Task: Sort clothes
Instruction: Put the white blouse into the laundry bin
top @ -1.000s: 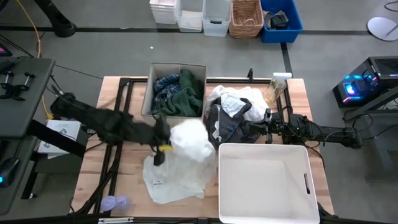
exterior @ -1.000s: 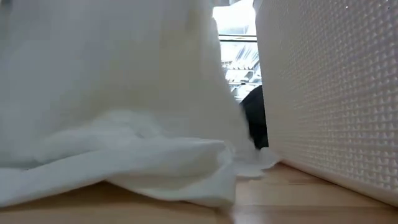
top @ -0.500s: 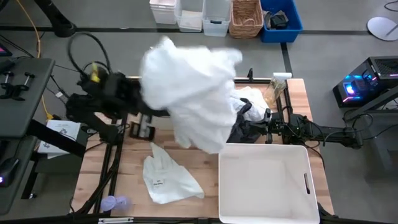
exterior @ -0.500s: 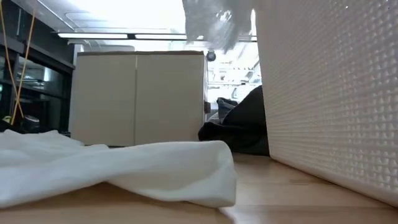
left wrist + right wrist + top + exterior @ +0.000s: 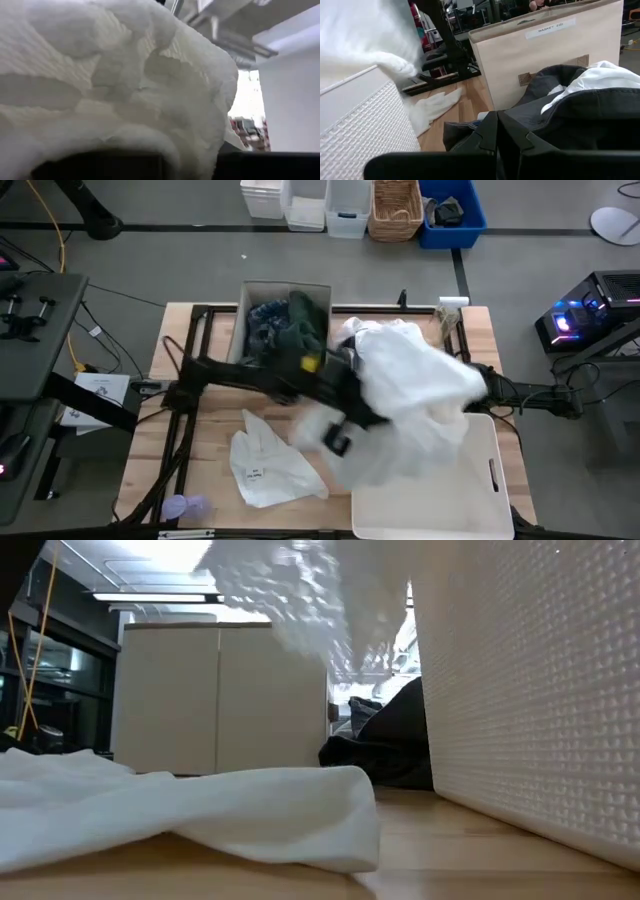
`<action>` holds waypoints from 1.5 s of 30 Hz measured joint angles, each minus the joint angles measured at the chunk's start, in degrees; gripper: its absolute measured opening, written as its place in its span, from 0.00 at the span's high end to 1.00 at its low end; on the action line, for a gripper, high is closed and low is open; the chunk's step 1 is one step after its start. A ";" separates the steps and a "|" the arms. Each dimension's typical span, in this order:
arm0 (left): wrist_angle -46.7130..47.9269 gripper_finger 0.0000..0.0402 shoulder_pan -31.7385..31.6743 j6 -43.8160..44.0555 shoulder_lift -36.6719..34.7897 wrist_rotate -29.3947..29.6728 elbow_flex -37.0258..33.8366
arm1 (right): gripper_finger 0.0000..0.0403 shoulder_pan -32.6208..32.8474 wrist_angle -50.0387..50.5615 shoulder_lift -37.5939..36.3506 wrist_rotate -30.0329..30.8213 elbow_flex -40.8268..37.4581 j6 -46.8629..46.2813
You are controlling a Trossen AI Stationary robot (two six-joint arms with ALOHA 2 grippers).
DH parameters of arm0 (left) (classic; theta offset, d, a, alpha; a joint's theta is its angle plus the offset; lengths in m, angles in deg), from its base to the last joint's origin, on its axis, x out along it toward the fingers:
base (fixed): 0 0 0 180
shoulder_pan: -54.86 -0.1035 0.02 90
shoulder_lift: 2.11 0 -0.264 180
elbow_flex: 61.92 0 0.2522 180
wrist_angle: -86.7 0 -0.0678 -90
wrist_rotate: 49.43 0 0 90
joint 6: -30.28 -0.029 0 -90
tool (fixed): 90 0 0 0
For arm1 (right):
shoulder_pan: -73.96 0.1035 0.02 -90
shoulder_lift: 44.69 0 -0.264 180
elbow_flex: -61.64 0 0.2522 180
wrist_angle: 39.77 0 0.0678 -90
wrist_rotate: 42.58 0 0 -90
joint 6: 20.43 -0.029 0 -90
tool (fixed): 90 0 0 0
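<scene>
My left gripper [image 5: 365, 400] is shut on a white lacy garment [image 5: 415, 385], raised above the far left corner of the white basket [image 5: 470, 500]. The same garment fills the left wrist view [image 5: 125, 75] and shows at the top of the low view [image 5: 290, 590]. Another white piece [image 5: 265, 465] lies flat on the table. A beige bin [image 5: 250, 292] at the far side holds a blue plaid shirt [image 5: 265, 320] and a dark green garment [image 5: 305, 330]. My right gripper [image 5: 497, 135] is shut, level, beside a dark garment pile [image 5: 580, 115]; I cannot tell whether it touches it. My left gripper holds a bunched part of the white lacy garment [image 5: 190, 150] between its two fingers, and the cloth covers the fingertips. The arm reaches in from the table's left, with the fingers slanting upward. The garment is lifted clear and billows loosely over the basket's corner.
A small lavender object [image 5: 185, 505] sits at the near left corner of the table. The white basket takes up the near right part. Beyond the table, on the floor, stand white boxes, a wicker basket [image 5: 395, 208] and a blue bin [image 5: 455, 210].
My left gripper has lifted the white lacy garment off the table, swung it up toward the far left, then carried it right toward the white basket, tipping upward. The garment now hangs clear of the table. The flat white piece has stayed where it lay.
</scene>
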 joint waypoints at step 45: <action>103.39 0.30 7.78 -7.75 -9.79 15.11 -4.45 | 1.00 0.02 0.00 0.09 0.00 0.01 0.00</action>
